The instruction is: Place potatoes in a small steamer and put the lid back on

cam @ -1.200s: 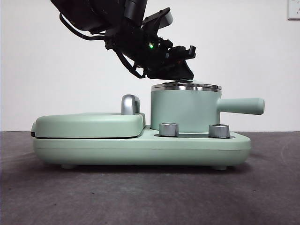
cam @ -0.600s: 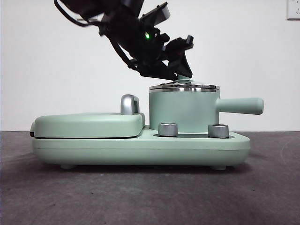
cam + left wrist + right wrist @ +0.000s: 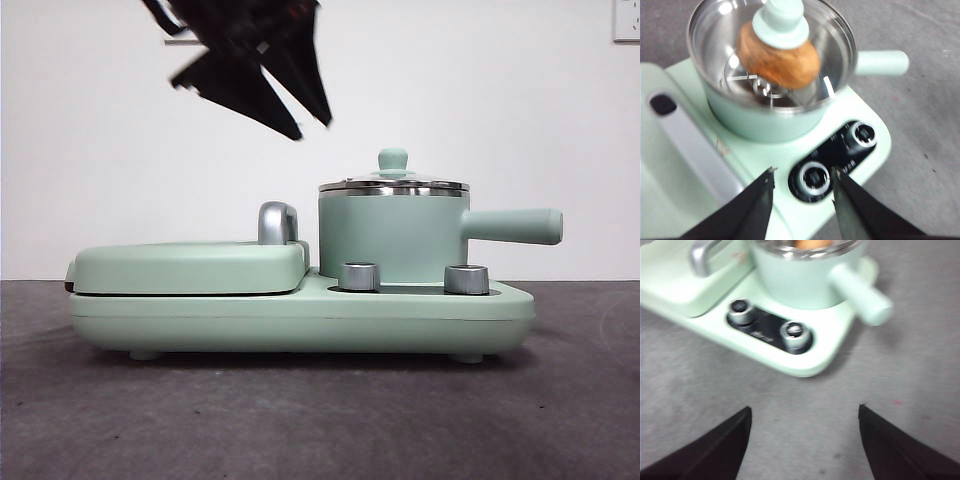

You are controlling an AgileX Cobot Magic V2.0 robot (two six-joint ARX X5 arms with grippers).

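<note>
The lid sits flush on the small steamer; left gripper released, well above it.

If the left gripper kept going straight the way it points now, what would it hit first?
Probably the black control panel with its two silver dials, in front of the small steamer; the open left gripper frames them. Depth is unclear.

A mint-green cooker base stands on a dark grey table. On its left half lies a flat griddle cover with a chrome handle. Two silver knobs sit on a black control panel. Behind is a white wall.
</note>
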